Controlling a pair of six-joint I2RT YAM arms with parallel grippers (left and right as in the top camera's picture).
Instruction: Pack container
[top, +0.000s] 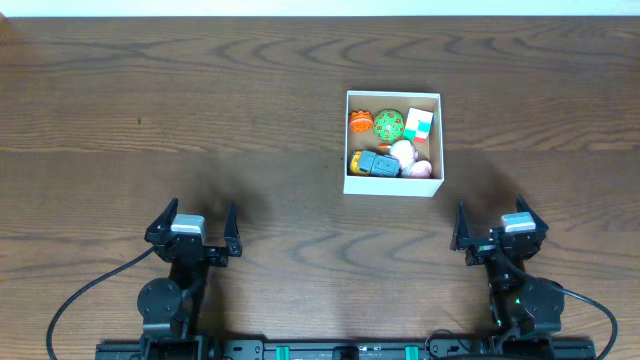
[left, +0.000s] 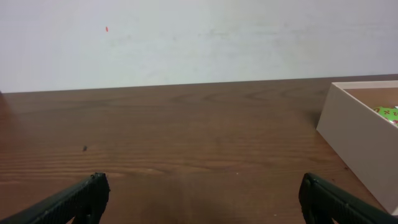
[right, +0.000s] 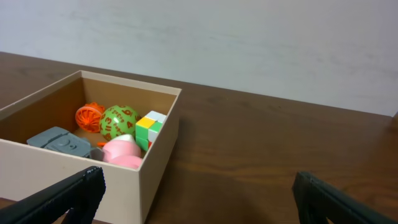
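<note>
Looking down at the brown wooden table (top: 200, 100), what is there? (Speaker 1)

A square, shallow container (top: 390, 187) with white walls and a brown cardboard inside sits right of centre, towards the far side. (Speaker 2)

What is in it? (Speaker 1)

Small toys, packed close together: an orange ball (top: 361, 122), a green ball (top: 388, 124) beside it, a coloured cube (top: 418, 124) in the far right corner, a grey toy car (top: 374, 164) along the near wall, and pink pieces (top: 412, 160) at the near right. (Speaker 2)

Where are the arms? (Speaker 1)

Both are at the near edge. The left gripper (top: 198, 222) is well apart from the container, and its jaws are spread wide and hold nothing. The right gripper (top: 495, 228) is near the container's near right corner without touching it, and its jaws are also spread wide and hold nothing. (Speaker 2)
</note>
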